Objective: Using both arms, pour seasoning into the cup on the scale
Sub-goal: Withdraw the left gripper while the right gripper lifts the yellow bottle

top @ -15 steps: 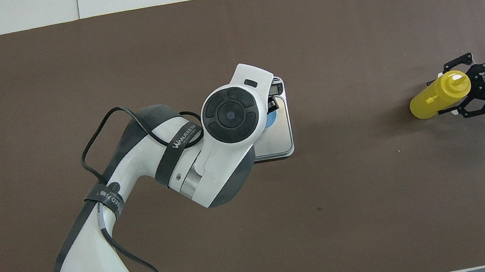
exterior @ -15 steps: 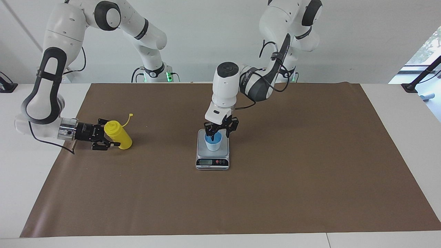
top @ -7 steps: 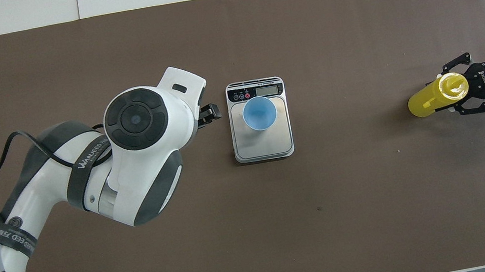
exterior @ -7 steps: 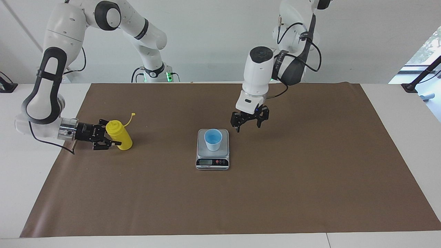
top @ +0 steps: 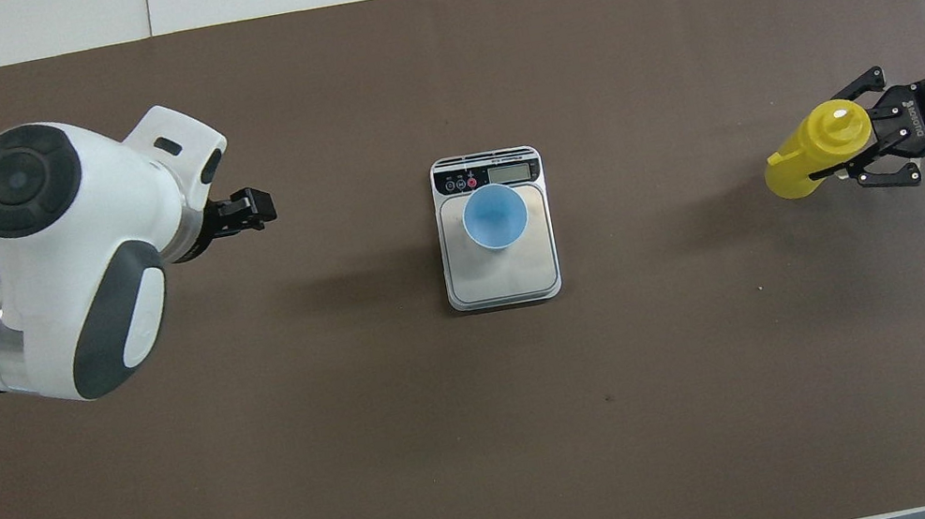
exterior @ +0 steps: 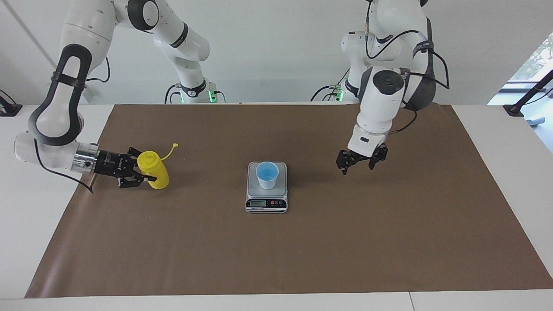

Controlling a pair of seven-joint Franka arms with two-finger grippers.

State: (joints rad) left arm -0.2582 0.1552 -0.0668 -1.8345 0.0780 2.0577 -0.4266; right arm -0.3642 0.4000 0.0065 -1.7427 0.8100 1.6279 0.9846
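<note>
Plainly, the cup [exterior: 267, 174] stands upright on the scale [exterior: 266, 203] at the middle of the brown mat [exterior: 302, 242] that covers the counter [exterior: 30, 216], mouth up. The overhead view looks straight into its blue inside; the facing view shows its pale tapered wall. The scale's long axis runs toward and away from the robots, its display at the end farther from them.

Toward the right arm's end of the counter, the right gripper [exterior: 139, 174] reaches in sideways and is clamped on the seasoning [exterior: 155, 170], just below its nozzle top. The bottle leans, top tipped toward the gripper, base toward the scale. Whether its base touches the mat cannot be told. In the overhead view it reads as a long yellow shape lying along the counter's length. Only the facing view shows the small tethered cap [exterior: 174, 146] sticking up beside the top.

The left gripper [exterior: 361, 161] hangs over bare mat toward the left arm's end, well apart from the scale, fingers spread and holding nothing. From overhead it shows plainly, sticking out past the wrist housing.
</note>
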